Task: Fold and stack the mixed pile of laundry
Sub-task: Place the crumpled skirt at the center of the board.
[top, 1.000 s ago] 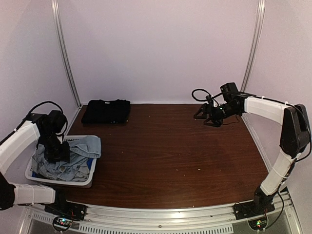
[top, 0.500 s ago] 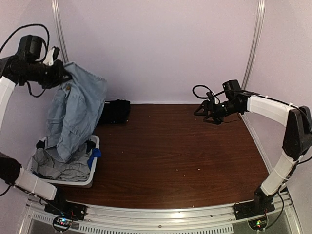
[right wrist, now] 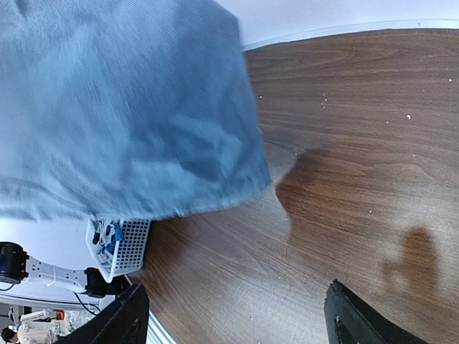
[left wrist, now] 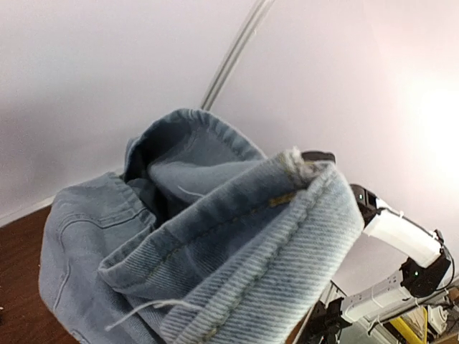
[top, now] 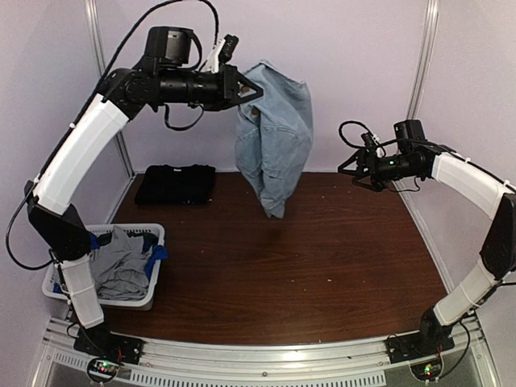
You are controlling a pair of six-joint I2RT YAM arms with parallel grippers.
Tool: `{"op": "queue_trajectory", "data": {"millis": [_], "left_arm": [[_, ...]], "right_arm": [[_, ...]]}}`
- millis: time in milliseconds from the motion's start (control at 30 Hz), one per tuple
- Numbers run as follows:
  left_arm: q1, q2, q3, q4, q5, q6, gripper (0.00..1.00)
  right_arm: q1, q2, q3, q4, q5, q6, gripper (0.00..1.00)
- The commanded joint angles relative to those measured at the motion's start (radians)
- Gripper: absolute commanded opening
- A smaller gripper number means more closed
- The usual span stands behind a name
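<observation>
Denim first: seeing the light-blue denim piece dangling high over the far middle of the table; pinched by its top edge in the left gripper, jaws closed down on the cloth; from the left wrist view, just a bunched-up hem and seams filling the frame, fingers mostly buried under it; lowest corner hanging clear of the wood, not touching, with a shadow right below.

Over to the right gripper: spread wide, gripping nothing, touching nothing; parked in the air near the far right side, pointed toward the hanging denim but well apart from it; right wrist view backs that up, both fingers way out at the bottom corners with only tabletop showing between them.

Rest of the laundry: black shirt lying folded flat at the far left of the table by the wall; grey items heaped in the white basket at the near left, plus a bright-blue bit draped over its right rim; can't tell how many pieces in there.
</observation>
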Motion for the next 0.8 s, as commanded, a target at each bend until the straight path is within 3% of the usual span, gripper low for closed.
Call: {"op": "queue_trajectory", "data": {"millis": [0,100,200,300,400,533,600,667,767], "left_arm": [[-0.121,0.020,-0.072,0.071,-0.127,0.034,0.01],[-0.187,0.064,-0.045,0.006,-0.320,0.098,0.00],[-0.154,0.022,-0.059,0.025,-0.440,0.079,0.00],[-0.140,-0.009,0.006,0.027,-0.548,0.169,0.00],[-0.140,0.005,0.035,0.056,-0.389,0.262,0.00],[-0.156,0.056,-0.083,0.120,-0.239,0.238,0.00],[-0.166,0.111,-0.117,0.169,-0.206,0.231,0.00],[-0.166,0.233,-0.046,0.163,-0.171,0.231,0.00],[-0.142,0.343,0.075,0.213,-0.108,0.177,0.18]], "right_arm": [[-0.034,-0.029,0.020,-0.099,-0.015,-0.073,0.85],[-0.054,-0.040,0.015,-0.136,-0.002,-0.090,0.85],[-0.054,-0.039,0.010,-0.120,-0.015,-0.066,0.85],[-0.055,-0.012,0.037,-0.090,-0.031,-0.017,0.85],[-0.054,0.025,0.076,-0.053,-0.069,0.028,0.85],[-0.056,0.088,0.144,-0.101,-0.057,0.009,0.85],[-0.057,0.091,0.144,-0.117,-0.033,-0.002,0.85],[-0.062,0.085,0.115,-0.113,-0.020,-0.002,0.85],[-0.067,0.077,0.052,-0.108,-0.002,0.003,0.85]]}}
